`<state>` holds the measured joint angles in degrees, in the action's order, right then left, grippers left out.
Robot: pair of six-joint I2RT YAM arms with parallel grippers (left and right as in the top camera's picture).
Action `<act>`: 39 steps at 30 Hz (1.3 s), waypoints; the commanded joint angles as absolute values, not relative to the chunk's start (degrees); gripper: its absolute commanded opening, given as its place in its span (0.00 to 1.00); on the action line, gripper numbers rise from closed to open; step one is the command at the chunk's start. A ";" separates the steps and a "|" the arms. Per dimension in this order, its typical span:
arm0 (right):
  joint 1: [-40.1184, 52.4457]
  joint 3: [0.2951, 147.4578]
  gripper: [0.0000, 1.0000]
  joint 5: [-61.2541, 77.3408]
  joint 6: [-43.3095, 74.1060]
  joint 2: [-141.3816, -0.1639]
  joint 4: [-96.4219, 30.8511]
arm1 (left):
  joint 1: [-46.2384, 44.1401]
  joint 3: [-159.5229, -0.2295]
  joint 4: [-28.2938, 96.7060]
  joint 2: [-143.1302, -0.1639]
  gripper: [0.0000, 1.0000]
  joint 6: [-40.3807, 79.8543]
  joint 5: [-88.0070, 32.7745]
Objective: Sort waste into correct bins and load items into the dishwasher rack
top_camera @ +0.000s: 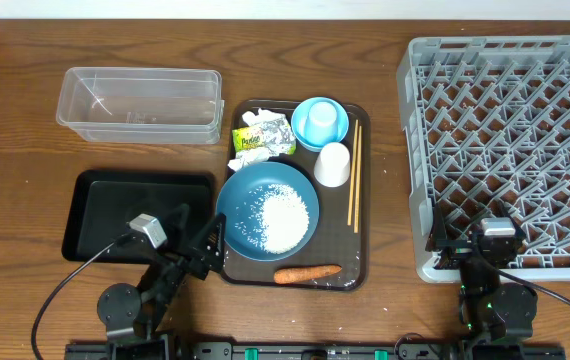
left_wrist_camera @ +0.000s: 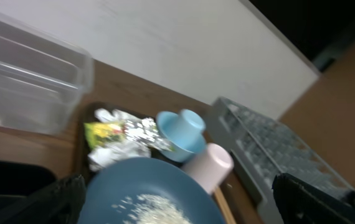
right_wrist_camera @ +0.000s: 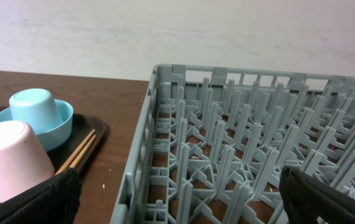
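Though outside wrist views, carrot [top_camera: 307, 272] overhead.

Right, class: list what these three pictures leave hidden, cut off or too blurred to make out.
- Overhead: the grey plastic lattice rack runs off the right edge.
- Left wrist: blur smears the print on the crumpled green-yellow wrapper; the bottom edge cuts off the round dark-blue plate.
- Right wrist: the left edge cuts off the small white cup.
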<state>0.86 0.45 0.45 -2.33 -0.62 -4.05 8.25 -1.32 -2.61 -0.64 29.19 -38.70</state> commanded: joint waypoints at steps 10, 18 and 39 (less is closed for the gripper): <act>0.43 0.32 0.99 0.67 -2.20 -0.30 -4.27 | 8.56 -21.93 6.33 -21.30 0.98 25.78 -47.64; 0.43 0.32 0.99 0.67 -2.20 -0.27 -4.29 | 8.14 -38.92 23.20 -45.58 0.98 18.90 -60.38; 0.43 0.32 0.99 0.64 -2.20 -0.30 -4.29 | -27.07 -57.52 37.36 -56.01 0.98 19.14 -16.34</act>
